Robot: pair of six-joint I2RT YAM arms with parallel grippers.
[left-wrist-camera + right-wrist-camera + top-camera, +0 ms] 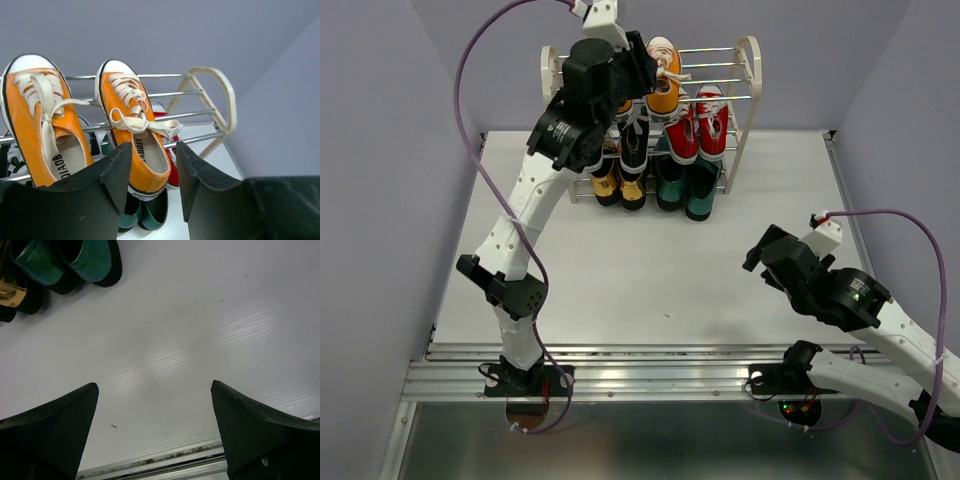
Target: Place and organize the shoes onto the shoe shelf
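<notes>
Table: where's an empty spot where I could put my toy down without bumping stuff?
The table is bare across its wide middle, between the gold pair and green pair at the shoe shelf and the right gripper. The top rods are bare from the orange shoes to the right frame. Crowded: the lower tiers and around the left gripper.

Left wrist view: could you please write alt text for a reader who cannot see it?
Two orange sneakers sit side by side on the top rods of the cream shoe shelf. The open left end effector frames one sneaker's heel.
</notes>
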